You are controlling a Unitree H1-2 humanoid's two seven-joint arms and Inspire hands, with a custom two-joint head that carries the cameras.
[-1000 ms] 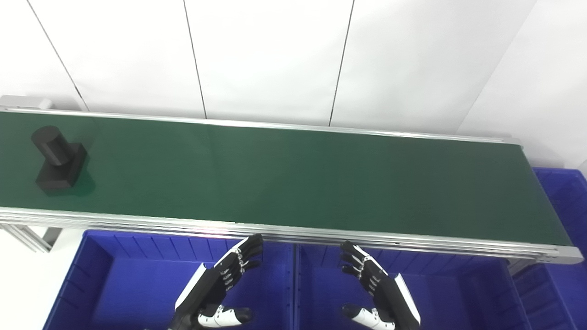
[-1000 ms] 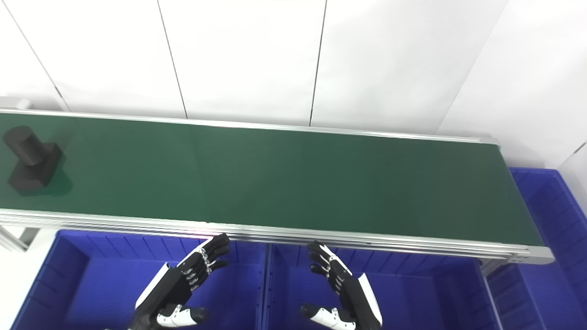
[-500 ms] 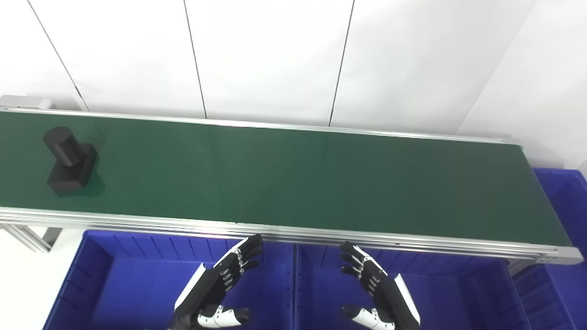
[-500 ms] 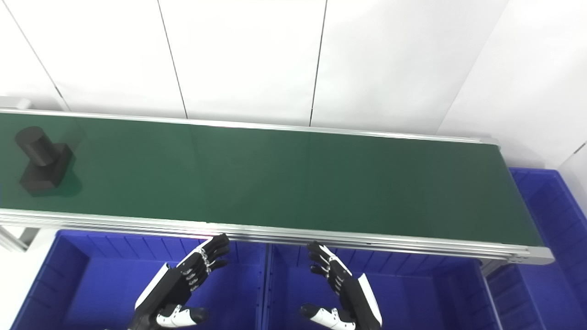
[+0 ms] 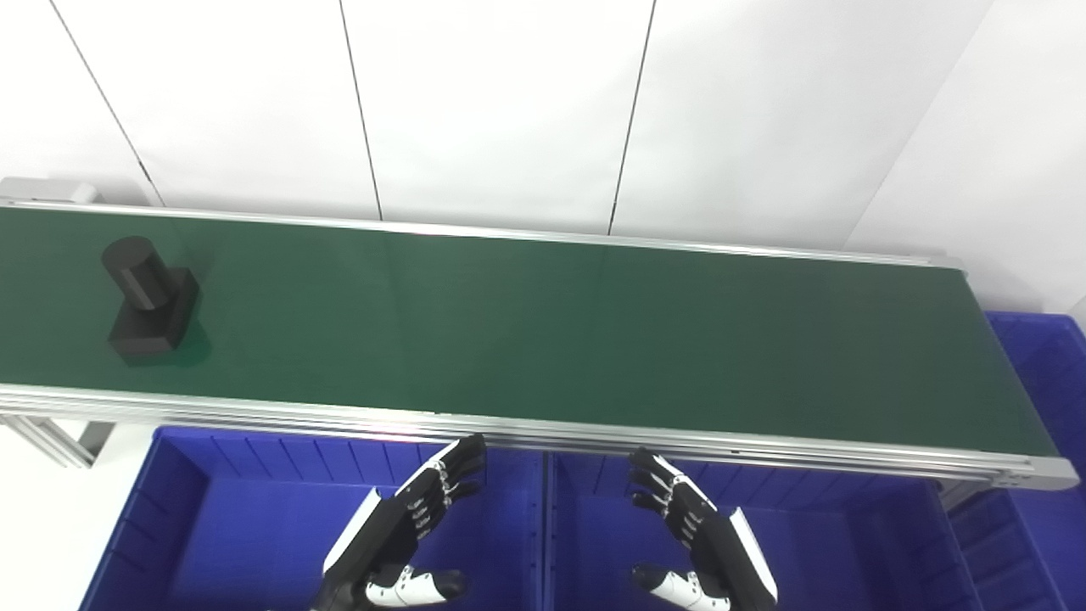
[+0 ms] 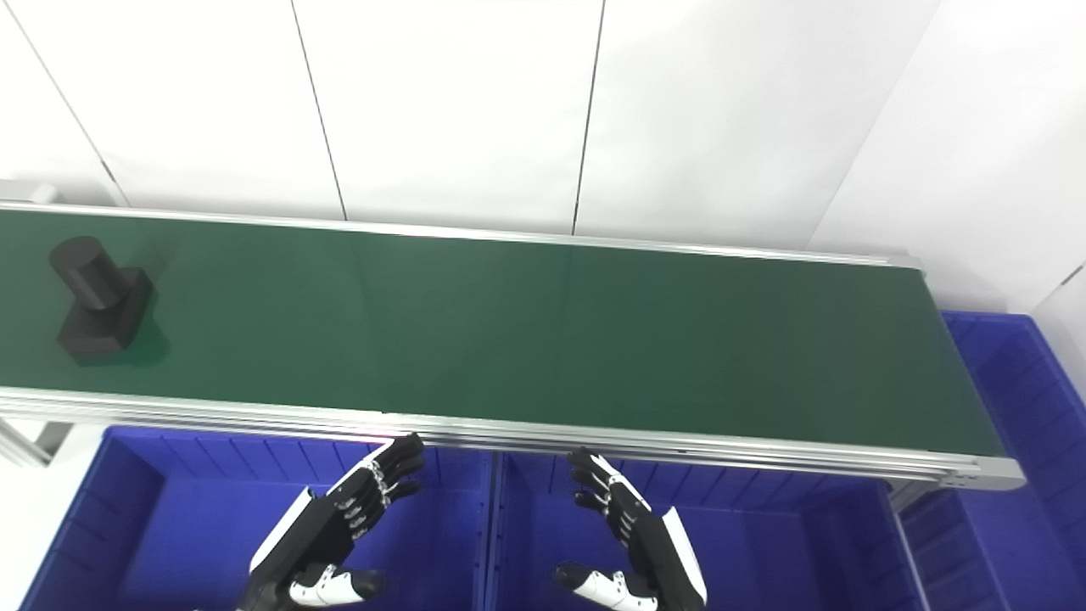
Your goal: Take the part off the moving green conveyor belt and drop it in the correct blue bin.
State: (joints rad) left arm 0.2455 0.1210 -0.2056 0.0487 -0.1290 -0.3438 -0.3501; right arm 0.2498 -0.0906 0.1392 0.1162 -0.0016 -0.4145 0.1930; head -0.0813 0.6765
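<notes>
Behind the conveyor belt (image 5: 551, 331), a white panelled wall (image 5: 509, 102) fills the upper part of both views, its panels divided by thin dark seams. The conveyor belt itself is a long green surface bounded by silver aluminium rails; it spans nearly the full width of the scene, with its right end closing short of the picture edge.

Below the belt's near rail, two blue bins stand side by side. The left bin (image 5: 195, 518) sits under the belt's left and centre portion; the right bin (image 5: 857, 543) sits under the belt's centre and right portion. The two bins meet at a shared divider line beneath the belt's midpoint. A third blue bin (image 5: 1044, 373) is positioned just past the belt's right end and is cut by the picture edge. What the bins hold cannot be fully determined, as the hands cover part of their floors.

The part (image 5: 148, 297) rests on the belt surface near the belt's left end, roughly midway between the far and near rails. It is a black piece: a squared block base with a cylindrical stub projecting from it, tilted toward the far-left.

Both hands hover over the bins, just short of the belt's near rail. The left hand (image 5: 407, 530) is over the left bin; the right hand (image 5: 696, 535) is over the right bin. Each has its fingers extended and spread, thumb held out to the inner side, grasping nothing. Both are well apart from the part.
</notes>
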